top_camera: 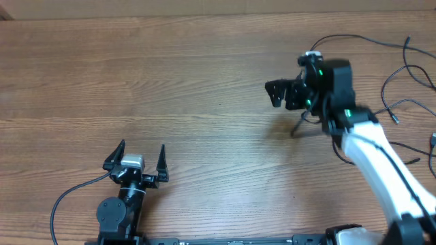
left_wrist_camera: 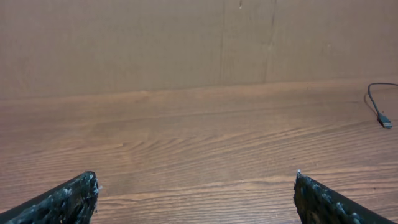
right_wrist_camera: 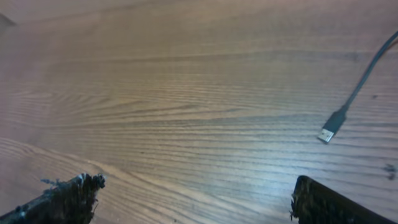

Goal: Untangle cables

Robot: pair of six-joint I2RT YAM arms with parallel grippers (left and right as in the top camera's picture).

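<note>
Overhead: I log two pincers. Left pincer (top_camera: 142, 155): jaws wide apart, empty, tucked by its base. Right pincer (top_camera: 274, 94): jaws wide apart, empty, arm stretched across the counter (top_camera: 170, 82). Cables (top_camera: 385, 85) sprawl far right, count unclear.
Left wrist: one cable end (left_wrist_camera: 380, 115), far right.
Right wrist: one USB plug (right_wrist_camera: 331, 129), flat on the counter, untouched.

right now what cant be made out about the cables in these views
- overhead: the cables run off the right edge, so their full layout is cut off
- overhead: the right arm covers cable beneath it
- right wrist: the plugged cable leaves the top right corner, far end unseen
- left wrist: the cable end is too small to tell its plug type
</note>
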